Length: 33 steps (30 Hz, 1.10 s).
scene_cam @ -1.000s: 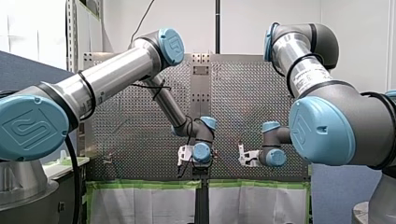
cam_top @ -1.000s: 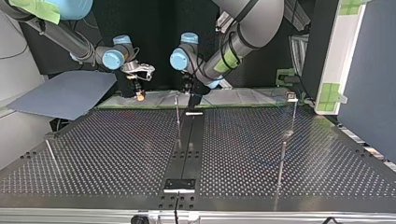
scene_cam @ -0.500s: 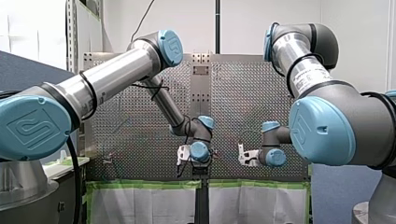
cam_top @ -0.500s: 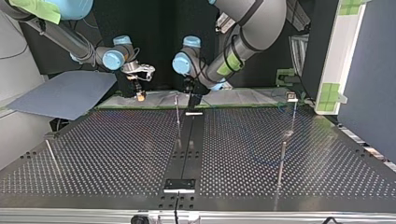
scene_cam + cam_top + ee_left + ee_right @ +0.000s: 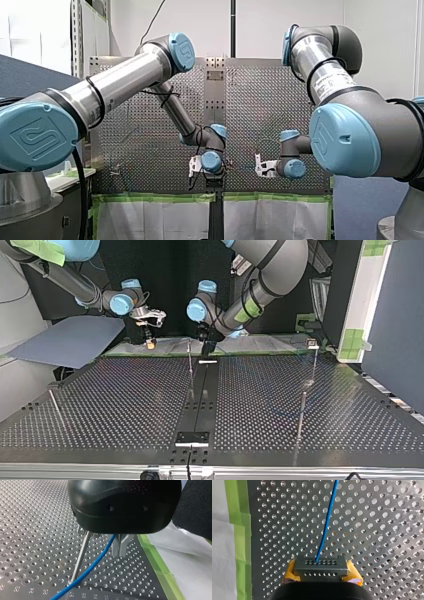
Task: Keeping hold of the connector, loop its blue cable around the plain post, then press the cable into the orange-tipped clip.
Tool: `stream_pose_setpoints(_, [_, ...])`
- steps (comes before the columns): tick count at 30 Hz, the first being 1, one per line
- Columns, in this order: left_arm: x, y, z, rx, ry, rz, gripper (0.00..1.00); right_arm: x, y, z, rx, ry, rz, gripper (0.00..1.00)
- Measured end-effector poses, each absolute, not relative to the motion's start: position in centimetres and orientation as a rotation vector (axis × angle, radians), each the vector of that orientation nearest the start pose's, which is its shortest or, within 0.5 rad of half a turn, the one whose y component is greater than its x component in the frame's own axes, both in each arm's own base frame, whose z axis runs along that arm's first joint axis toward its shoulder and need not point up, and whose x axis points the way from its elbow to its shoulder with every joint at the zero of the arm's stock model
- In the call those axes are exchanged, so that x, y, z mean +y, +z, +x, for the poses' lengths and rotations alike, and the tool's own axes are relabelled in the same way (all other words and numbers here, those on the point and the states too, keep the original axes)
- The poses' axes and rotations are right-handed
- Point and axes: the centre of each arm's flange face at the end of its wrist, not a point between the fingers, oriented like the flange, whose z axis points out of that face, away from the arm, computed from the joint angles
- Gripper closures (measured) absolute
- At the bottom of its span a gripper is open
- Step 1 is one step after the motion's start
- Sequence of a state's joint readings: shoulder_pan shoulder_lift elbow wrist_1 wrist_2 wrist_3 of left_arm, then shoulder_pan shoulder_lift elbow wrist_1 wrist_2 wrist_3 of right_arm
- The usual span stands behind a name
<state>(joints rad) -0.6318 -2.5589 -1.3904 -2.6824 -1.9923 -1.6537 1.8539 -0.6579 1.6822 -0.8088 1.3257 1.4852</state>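
Yellow pads (image 5: pixel 290 572) of the right gripper (image 5: pixel 322 573) clamp the connector (image 5: pixel 321 566), at ten o'clock from the post (image 5: pixel 190 365) in the top view, so the blue cable (image 5: pixel 327 522) can be led. The left gripper (image 5: pixel 207 347) holds the cable.

Front, top views opposed over table (image 5: pixel 125 405)
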Motion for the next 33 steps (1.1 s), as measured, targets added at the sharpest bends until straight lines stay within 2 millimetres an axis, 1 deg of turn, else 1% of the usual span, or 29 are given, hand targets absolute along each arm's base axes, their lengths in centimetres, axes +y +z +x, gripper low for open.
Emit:
stream_pose_setpoints(6, [-47.3, -1.6, 49.5, 1.885, -0.109, 0.238, 0.98, -54.7, -3.0, 32.3, -0.985, 1.441, 1.772, 1.00])
stream_pose_setpoints(10, [-47.3, -2.2, 50.0, 1.901, -0.125, 0.238, 0.98, -54.9, -2.9, 32.3, -0.993, 1.452, 1.760, 1.00])
stream_pose_setpoints(13, [-47.4, -2.4, 50.4, 1.905, -0.142, 0.229, 0.98, -55.1, -2.9, 32.3, -0.997, 1.464, 1.748, 1.00])
stream_pose_setpoints(18, [-47.3, -1.9, 51.6, 1.901, -0.155, 0.203, 0.98, -55.5, -2.7, 32.2, -1.006, 1.479, 1.728, 1.00])
stream_pose_setpoints(24, [-46.6, -1.2, 53.4, 1.901, -0.175, 0.173, 0.98, -55.9, -2.5, 32.2, -1.012, 1.485, 1.720, 1.00])
stream_pose_setpoints(28, [-46.2, -0.4, 54.6, 1.910, -0.185, 0.155, 0.98, -56.7, -1.9, 32.5, -1.016, 1.495, 1.722, 1.00])
stream_pose_setpoints(33, [-45.8, 0.1, 55.6, 1.922, -0.183, 0.133, 0.98, -58.0, -0.8, 33.2, -1.013, 1.501, 1.728, 1.00])
